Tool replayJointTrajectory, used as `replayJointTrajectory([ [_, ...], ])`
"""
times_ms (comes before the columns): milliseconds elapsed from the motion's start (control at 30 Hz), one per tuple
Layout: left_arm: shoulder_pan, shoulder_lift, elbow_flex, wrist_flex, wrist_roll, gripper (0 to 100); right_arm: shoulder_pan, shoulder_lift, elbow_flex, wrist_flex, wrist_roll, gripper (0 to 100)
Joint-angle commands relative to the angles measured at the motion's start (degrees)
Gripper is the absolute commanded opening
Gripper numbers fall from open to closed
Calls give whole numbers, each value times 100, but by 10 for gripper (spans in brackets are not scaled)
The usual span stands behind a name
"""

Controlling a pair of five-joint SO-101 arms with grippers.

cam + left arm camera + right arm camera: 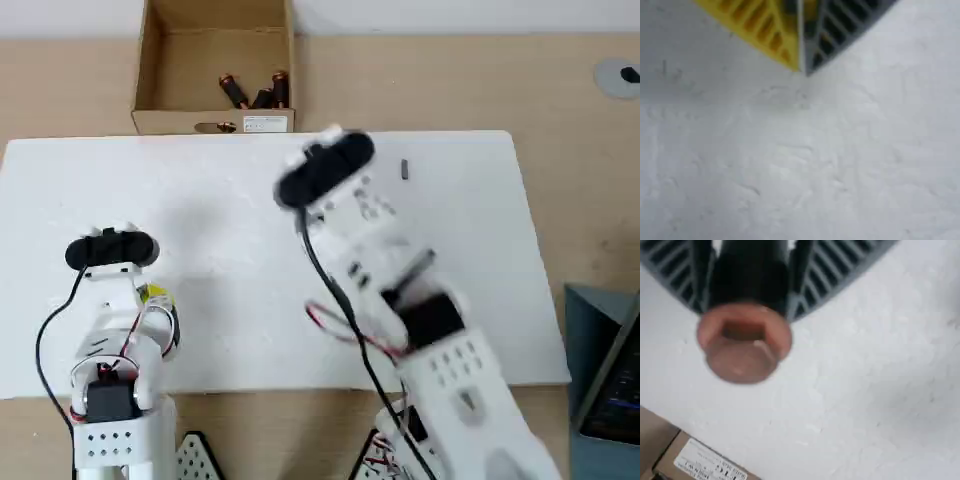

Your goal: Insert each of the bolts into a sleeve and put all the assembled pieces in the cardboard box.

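while the left claw (802,66) sits with its yellow and grey fingers pressed together at the tips and nothing between them, it hangs just above the white board (220,290) that covers the counter (560,90). seen from above, the left arm (110,340) stands at the lower left of the frame, over the board's near edge.

the right arm (400,290) stretches from the lower right toward the upper middle of the high view, and its wrist ends near the board's far edge, just short of the cardboard box (150,70). the right claw (747,307) is clamped on a black sleeve (750,275), and the copper head of a bolt (744,347) sticks out of the sleeve's end, above the board and close to the labelled corner of the box.

the box sits at the upper left-centre of the frame, on the counter, touching the board's far edge. several assembled pieces (255,92) lie inside it. a small dark part (404,169) lies alone on the board, toward the upper right.
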State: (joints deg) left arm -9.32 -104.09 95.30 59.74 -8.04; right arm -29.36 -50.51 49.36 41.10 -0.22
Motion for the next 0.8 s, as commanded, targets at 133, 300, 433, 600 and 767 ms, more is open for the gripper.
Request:
replayJointTrajectory([
  [133,-18,-48,-26,-97,-9,2,75,2598,-2026,-1266,35,9],
  [300,-26,-48,-26,-97,-9,3,110,4391,-3829,-1451,35,9],
  [433,-26,-48,-26,-97,-26,4,171,5868,-5516,-1459,44,9],
  [600,-26,-48,-26,-88,-35,4,233,7697,-7785,-1433,167,9],
  [767,-26,-48,-26,-88,-35,4,233,9367,-9771,-1424,826,9],
])
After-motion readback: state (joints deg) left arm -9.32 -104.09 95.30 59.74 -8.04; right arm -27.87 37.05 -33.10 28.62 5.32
